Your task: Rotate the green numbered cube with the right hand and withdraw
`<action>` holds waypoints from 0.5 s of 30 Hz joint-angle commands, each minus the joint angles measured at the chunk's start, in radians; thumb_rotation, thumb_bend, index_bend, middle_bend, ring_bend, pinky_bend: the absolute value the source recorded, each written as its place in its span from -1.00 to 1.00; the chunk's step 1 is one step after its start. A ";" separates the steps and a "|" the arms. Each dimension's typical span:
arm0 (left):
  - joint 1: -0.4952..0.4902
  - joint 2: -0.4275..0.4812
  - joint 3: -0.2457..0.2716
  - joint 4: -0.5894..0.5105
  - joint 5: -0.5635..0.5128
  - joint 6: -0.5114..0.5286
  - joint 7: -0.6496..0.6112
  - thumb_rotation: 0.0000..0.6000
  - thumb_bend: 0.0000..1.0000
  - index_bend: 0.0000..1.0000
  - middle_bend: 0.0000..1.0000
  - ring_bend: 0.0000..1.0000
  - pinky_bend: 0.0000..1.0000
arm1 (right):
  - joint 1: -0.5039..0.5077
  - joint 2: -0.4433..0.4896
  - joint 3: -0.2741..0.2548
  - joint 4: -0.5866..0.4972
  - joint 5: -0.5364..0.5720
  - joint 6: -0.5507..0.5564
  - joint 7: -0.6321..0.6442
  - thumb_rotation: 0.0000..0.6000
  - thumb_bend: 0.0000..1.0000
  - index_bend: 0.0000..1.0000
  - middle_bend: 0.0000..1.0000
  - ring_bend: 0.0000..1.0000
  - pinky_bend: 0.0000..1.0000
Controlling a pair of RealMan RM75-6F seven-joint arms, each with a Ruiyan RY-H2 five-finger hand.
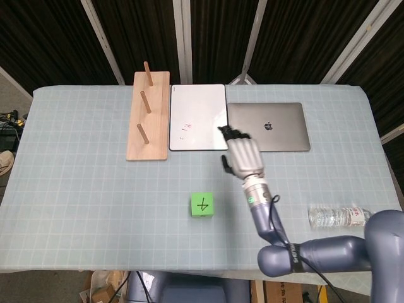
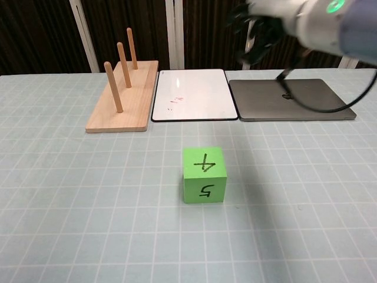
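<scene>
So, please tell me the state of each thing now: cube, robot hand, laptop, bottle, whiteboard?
Cube: flat on table, 4 on top, 5 on front, free.
Right robot hand: raised, holds nothing.
Laptop: closed.
Bottle: lying down.
Whiteboard: lying flat, faint red marks.

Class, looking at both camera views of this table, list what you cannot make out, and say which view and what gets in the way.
- Right hand: motion-blurred in the chest view, so its finger pose is unclear.
- Green numbered cube: only the top 4 and front 5 show; its other faces are turned away.
- Whiteboard: its red marks are too small to read.
- Left hand: outside both views.
</scene>
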 commanded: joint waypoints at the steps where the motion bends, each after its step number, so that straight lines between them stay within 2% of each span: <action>1: 0.001 -0.003 0.004 -0.005 0.008 0.005 0.008 1.00 -0.39 -0.78 -1.00 -1.00 -1.00 | -0.206 0.186 -0.102 -0.087 -0.190 0.104 0.112 1.00 0.00 -0.75 -0.81 -0.75 -0.69; 5: 0.003 -0.011 0.011 -0.012 0.020 0.016 0.033 1.00 -0.39 -0.78 -1.00 -1.00 -1.00 | -0.333 0.289 -0.206 -0.106 -0.350 0.083 0.227 1.00 0.00 -0.77 -0.85 -0.83 -0.80; 8: 0.003 -0.016 0.014 -0.017 0.025 0.020 0.045 1.00 -0.39 -0.78 -1.00 -1.00 -1.00 | -0.428 0.331 -0.276 -0.085 -0.490 0.106 0.311 1.00 0.00 -0.77 -0.85 -0.84 -0.82; 12: 0.004 -0.020 0.014 -0.019 0.025 0.023 0.052 1.00 -0.39 -0.78 -1.00 -1.00 -1.00 | -0.565 0.338 -0.365 -0.019 -0.676 0.188 0.393 1.00 0.00 -0.77 -0.85 -0.85 -0.82; 15: 0.003 -0.019 0.015 -0.018 0.027 0.020 0.049 1.00 -0.39 -0.78 -1.00 -1.00 -1.00 | -0.670 0.307 -0.446 0.056 -0.798 0.243 0.396 1.00 0.00 -0.77 -0.86 -0.85 -0.82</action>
